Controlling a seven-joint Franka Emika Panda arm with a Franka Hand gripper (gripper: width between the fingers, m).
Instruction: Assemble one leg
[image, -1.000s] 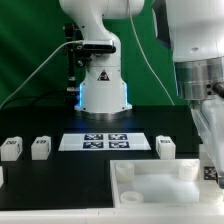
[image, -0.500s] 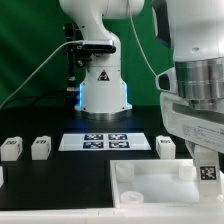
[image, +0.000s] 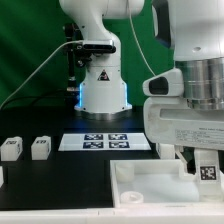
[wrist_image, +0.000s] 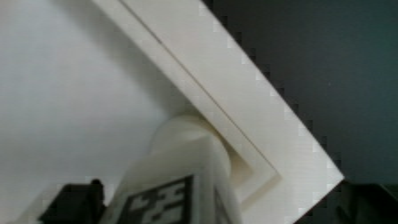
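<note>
PANDA LETS GO OF A LEG: The arm's claw (image: 204, 166) hangs in the lower right of the exterior view, with a leg (image: 207, 173) between its open fingers, with the tag facing the camera. The leg sits inside the claw rather than beside it. Its long axis runs up and down, in line with the fingers, and its lower end stands in the panel (image: 150, 168) spread along the bottom right of the frame.

The relation that counts is that the leg stands in the panel's right-hand corner socket, close to the rim. The arm's bulk hides much of that corner.

In the wrist view the leg (wrist_image: 171, 188) appears foreshortened between dark fingers (wrist_image: 79, 202). Its far end lies close against the raised rim of the panel (wrist_image: 222, 100), which runs diagonally with black table (wrist_image: 338, 60) beyond. A round socket is in sight there.

On this evidence, the claw has just let go of the leg, with the leg left upright in a corner socket.

Two spare legs (image: 11, 149) (image: 41, 148) stand at middle left, well apart from the claw, and the marker board (image: 105, 141) lies at centre.
</note>
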